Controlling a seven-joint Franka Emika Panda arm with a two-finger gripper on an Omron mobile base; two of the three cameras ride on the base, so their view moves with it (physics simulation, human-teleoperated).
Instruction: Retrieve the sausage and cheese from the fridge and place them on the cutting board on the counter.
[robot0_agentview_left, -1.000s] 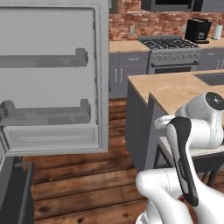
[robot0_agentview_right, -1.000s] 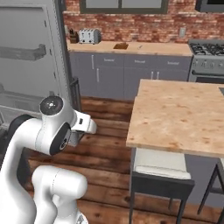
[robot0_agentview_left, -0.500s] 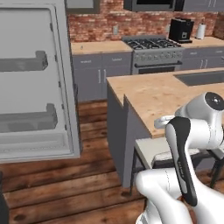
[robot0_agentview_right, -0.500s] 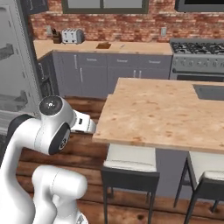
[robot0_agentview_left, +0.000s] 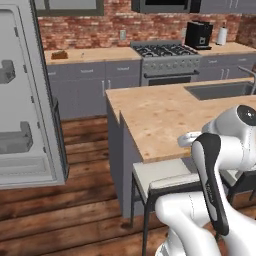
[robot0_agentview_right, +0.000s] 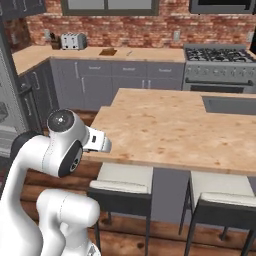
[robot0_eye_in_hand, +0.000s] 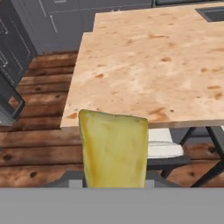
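Your hand view shows the cheese (robot0_eye_in_hand: 113, 148) clamped in the claw, island table (robot0_eye_in_hand: 153, 65) beyond it; base views hide it.

The cheese (robot0_eye_in_hand: 114, 148) looks waxy, pale yellow, faintly mottled and matt. The island top (robot0_eye_in_hand: 148, 65) is light wood-grained, smooth, with a low sheen. The floor (robot0_agentview_left: 75, 210) is dark, knotty wooden planks. The fridge (robot0_agentview_left: 25, 100) door is smooth matt grey. The back wall (robot0_agentview_right: 150, 30) is rough red brick.
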